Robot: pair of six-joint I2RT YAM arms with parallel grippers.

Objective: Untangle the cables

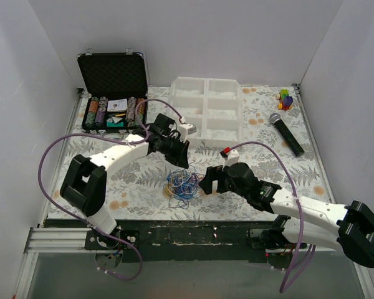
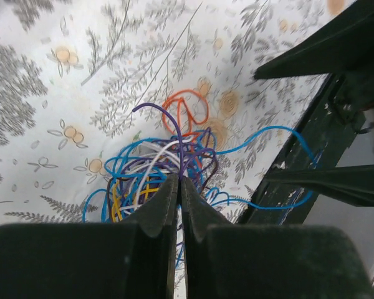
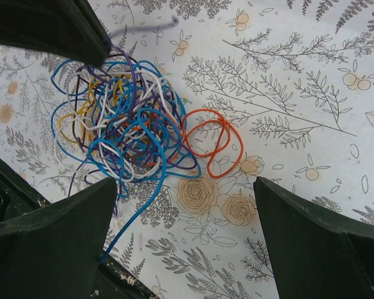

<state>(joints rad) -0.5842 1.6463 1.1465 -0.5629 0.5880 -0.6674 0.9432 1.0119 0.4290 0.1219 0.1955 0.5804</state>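
Left arm: the left pincer (image 2: 179,187) is closed tight, jaws nearly touching. 1 purple cable (image 2: 174,124) is pinched at the tips. From the grip that strand rises and arches over, its free end in the air. Its lower run drops into the heap.

Centre: the cables (image 1: 182,182) lie as 1 roundish knot on the desk (image 1: 268,180), near its front edge, between the 2 arms. The heap has no long axis of its own. The line that matters is the purple strand, running from the knot up to the left grip. From the left wrist, the knot sits directly under and just beyond the tips. An orange loop (image 3: 212,140) lies flat at the knot's right side, touching it but mostly clear of the mass. A blue tail (image 3: 137,212) trails from the knot toward the desk's front edge.

Right arm: the right pincer (image 3: 186,187) stands spread wide, holding nothing. It is above the desk and just right of the knot. From its wrist the orange loop falls between the fingers; the knot lies off toward the left finger.

Judgement: the left arm has the strand, so a pull up and away from the heap looks next. The right arm is nearest the orange loop, and could pin or take it.
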